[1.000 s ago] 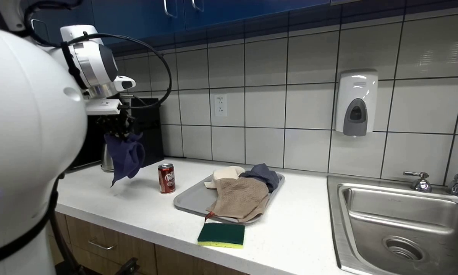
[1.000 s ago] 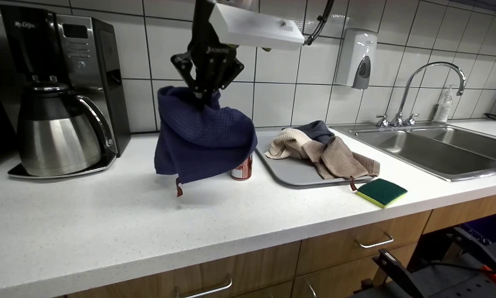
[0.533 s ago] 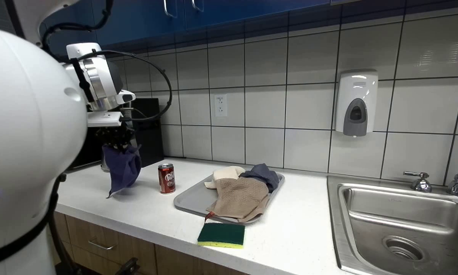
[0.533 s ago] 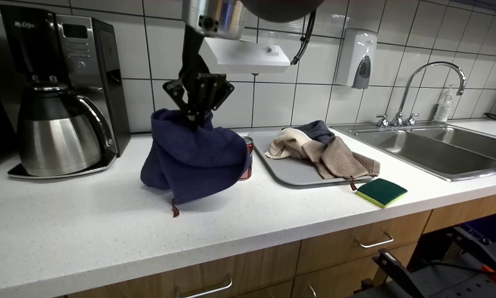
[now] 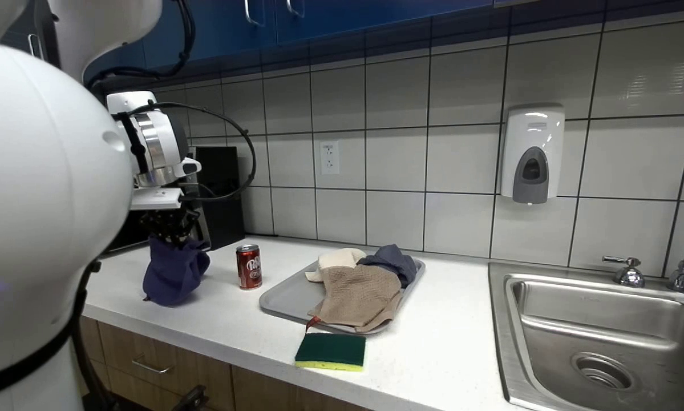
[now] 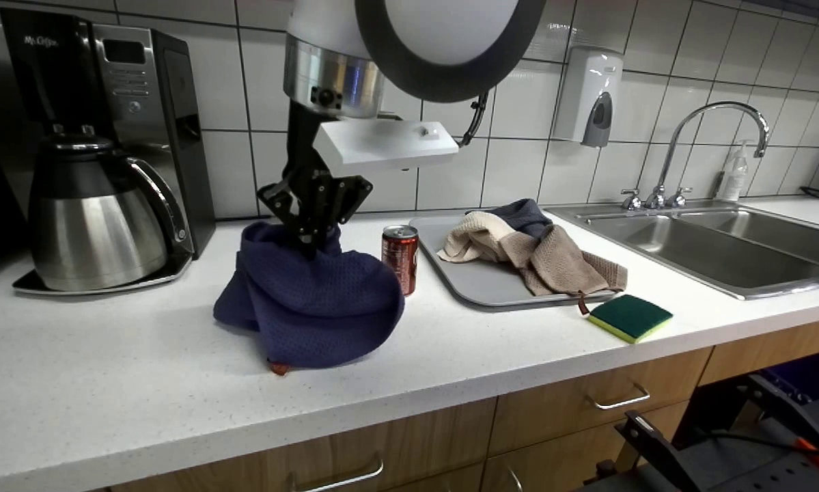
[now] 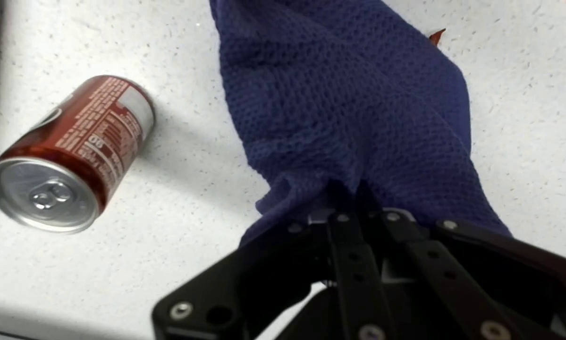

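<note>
1. the jaws are drawn together, pinching a gathered fold at the top of a dark blue waffle-weave cloth (image 6: pixel 313 307); in the wrist view the fabric bunches right where they meet.
2. below the jaws the blue cloth droops in loose folds, its lower edge down at the white speckled bench (image 6: pixel 143 383); how much of it the bench bears, i cannot tell.
3. a small reddish-brown tag (image 6: pixel 279 369) pokes out from that lower edge, on the side toward the bench's front.
4. a small red soda can with a silver lid (image 7: pixel 87 137) stands upright near the blue cloth; the wrist view shows a strip of bench between the two.
5. beyond the can lies a flat grey tray with rounded corners (image 6: pixel 477 287), carrying a crumpled cream cloth (image 6: pixel 475 236), a brown textured cloth (image 6: pixel 563 263) and a slate-blue cloth (image 6: pixel 524 217), heaped against one another.
6. a green and yellow rectangular sponge (image 6: pixel 630 316) lies flat, green face up, just beside the tray's corner near the bench's front edge.
7. well apart from the tray, in an exterior view, stands a black and silver coffee maker (image 6: pixel 143 123) with a steel carafe (image 6: pixel 98 225) in it.
8. past the tray, a stainless steel sink (image 5: pixel 598 328) is set into the bench; a white and grey soap dispenser (image 5: pixel 533 154) hangs on the tiled wall.
</note>
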### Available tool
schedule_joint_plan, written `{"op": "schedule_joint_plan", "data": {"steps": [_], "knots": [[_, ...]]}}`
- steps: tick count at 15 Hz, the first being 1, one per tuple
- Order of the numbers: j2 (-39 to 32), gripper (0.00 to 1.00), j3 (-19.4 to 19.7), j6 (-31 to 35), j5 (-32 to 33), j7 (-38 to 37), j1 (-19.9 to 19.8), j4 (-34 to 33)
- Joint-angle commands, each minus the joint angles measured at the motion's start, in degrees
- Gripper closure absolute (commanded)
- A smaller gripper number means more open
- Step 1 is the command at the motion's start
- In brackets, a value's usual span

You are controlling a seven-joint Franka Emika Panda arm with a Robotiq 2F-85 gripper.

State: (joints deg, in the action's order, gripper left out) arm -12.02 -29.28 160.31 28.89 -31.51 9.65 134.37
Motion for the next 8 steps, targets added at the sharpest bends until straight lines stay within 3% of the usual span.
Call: {"op": "schedule_joint_plan", "data": {"steps": [1,8], "knots": [[-3.2,0.98,1.6,-2.3,3.1,-3.1,2.4,-3.1],[-7.2,0.98,4.4,-3.3,3.3,-3.9,5.3,-5.3]]}}
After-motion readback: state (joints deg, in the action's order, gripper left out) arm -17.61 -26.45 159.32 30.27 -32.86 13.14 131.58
